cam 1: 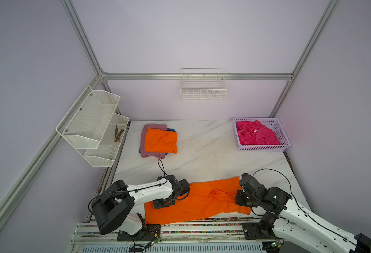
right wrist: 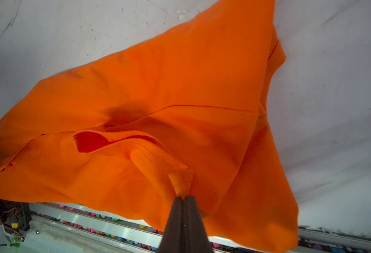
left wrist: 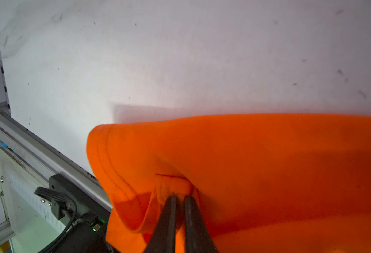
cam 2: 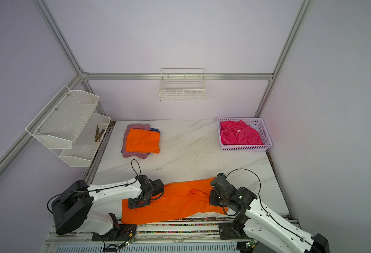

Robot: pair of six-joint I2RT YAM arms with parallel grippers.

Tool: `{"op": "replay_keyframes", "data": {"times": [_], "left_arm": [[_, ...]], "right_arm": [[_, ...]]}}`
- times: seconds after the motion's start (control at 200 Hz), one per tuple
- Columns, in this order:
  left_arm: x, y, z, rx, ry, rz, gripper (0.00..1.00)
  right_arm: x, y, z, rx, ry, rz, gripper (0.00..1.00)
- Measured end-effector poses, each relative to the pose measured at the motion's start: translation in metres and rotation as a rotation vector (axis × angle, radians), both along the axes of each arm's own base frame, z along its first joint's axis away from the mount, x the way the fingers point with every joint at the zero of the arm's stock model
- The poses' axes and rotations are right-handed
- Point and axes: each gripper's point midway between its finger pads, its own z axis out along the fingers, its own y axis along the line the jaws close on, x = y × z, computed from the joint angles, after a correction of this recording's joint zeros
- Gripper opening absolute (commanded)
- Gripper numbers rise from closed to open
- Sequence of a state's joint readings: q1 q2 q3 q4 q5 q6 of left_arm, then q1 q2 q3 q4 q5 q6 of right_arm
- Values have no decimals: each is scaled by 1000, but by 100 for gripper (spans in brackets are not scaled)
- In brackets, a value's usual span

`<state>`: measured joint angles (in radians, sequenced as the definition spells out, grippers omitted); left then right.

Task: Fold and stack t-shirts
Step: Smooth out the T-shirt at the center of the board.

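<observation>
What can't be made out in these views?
- blue t-shirt: both top views, mostly covered by the folded orange t-shirt.
- left gripper: top views, tips hidden under its wrist; left wrist view leaves its grip on the spread orange t-shirt unclear.
- brown items in the wall rack: top views, too small to identify.

Front t-shirt plain bright orange. Stacked: orange t-shirt, mauve t-shirt, blue t-shirt. Basket lilac, hot pink t-shirt inside. Table white marble, grey veins.

Pale lilac walls, silver aluminium frame rails, white marble-veined tabletop. White mesh two-tier shelf at ten o'clock, white wire wall basket at twelve.
</observation>
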<state>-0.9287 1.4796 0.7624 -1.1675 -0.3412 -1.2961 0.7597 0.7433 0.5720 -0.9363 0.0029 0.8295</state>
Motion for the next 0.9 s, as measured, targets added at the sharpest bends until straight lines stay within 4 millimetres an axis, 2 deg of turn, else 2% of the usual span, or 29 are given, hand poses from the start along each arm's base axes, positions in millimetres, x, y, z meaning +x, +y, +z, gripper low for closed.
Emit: {"op": "replay_keyframes", "data": {"times": [0.135, 0.325, 0.475, 0.6, 0.665, 0.72, 0.9], "left_arm": [[-3, 2, -1, 0, -2, -8, 15], [-11, 12, 2, -27, -30, 12, 17], [-19, 19, 1, -30, -41, 32, 16], [-22, 22, 0, -23, -40, 39, 16], [-23, 22, 0, -19, -39, 40, 16], [-23, 22, -1, -18, -38, 41, 16], [-23, 22, -2, -12, -38, 44, 16]], "right_arm": [[-6, 3, 2, 6, -5, 31, 0], [-14, 0, 6, -12, 5, 53, 17], [-9, 1, 36, 26, -73, 55, 19], [2, 2, 68, 75, -194, 45, 24], [11, 5, 77, 85, -243, 43, 26], [16, 10, 74, 78, -251, 52, 29], [39, 40, 47, 31, -216, 94, 37]]}}
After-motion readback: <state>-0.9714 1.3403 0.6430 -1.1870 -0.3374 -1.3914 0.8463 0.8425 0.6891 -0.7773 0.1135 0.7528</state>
